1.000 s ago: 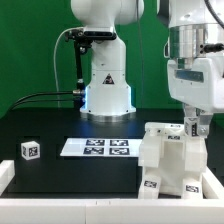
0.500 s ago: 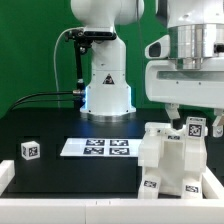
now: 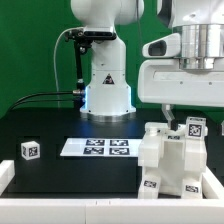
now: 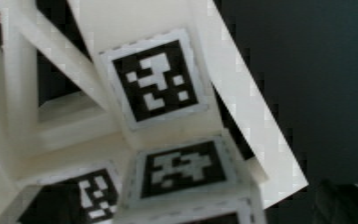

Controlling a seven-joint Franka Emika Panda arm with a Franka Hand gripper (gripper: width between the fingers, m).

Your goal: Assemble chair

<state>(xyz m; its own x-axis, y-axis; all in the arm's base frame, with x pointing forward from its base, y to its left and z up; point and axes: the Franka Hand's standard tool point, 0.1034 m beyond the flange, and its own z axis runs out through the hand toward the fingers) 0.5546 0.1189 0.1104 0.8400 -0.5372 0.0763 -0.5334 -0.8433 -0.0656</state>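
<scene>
White plastic is filling most of what I am watching. The part-built chair (image 3: 172, 160) is standing on the black table (image 3: 60, 125) at the exterior view's right, near the front edge, and the gripper (image 3: 185, 115) is hanging directly over its top. One dark finger (image 3: 168, 118) is showing just above the chair's upper edge, beside the topmost tag (image 3: 195, 127). I am not finding the other finger there, but the jaws are standing well open and are not gripping anything.

I am worrying about contact I cannot confirm. If that finger is pressing on the upper part, a sideways move could tip the chair or slide it toward the front edge, though the white rail stands in front of it and beside it. A descent slightly off-centre could land a fingertip on a bar and push the joints apart.

The exterior view is giving me the layout. The loose cube (image 3: 30, 150) is lying well apart at that view's left, beyond the marker board (image 3: 97, 147), so I am judging the build unfinished. The wrist view is showing none of that. It is offering a close, slightly blurred look at the chair (image 4: 247, 120), its slanting white bars carrying one large tag (image 4: 155, 85) and smaller tags (image 4: 185, 165) beneath, with dark fingertips at the bottom left and right corners.
</scene>
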